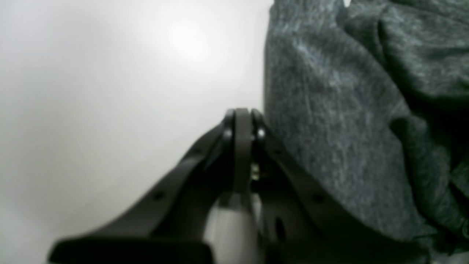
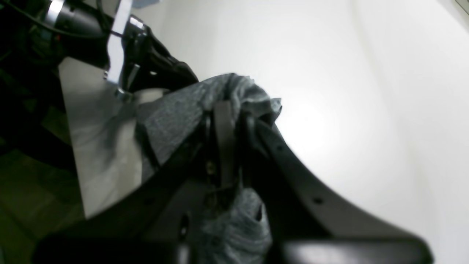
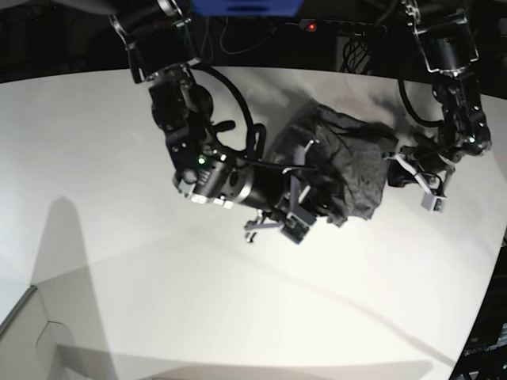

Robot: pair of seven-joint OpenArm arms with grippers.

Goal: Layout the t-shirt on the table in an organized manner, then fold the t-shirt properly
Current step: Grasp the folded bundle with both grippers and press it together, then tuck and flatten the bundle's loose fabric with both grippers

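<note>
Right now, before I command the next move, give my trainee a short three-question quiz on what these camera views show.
1. True or false: the right gripper is shut on a bunch of the t-shirt.
2. The left gripper is: A) shut on cloth; B) shut with nothing between its jaws, beside the shirt's edge; C) wide open over bare table.
3. In a word or two: is the shirt laid out flat or crumpled?

Key
1. True: in the right wrist view grey cloth is bunched around and between the closed jaws.
2. B: in the left wrist view the jaws meet over white tabletop, with the cloth just beside them.
3. Crumpled, in a heap between the two arms.
</note>
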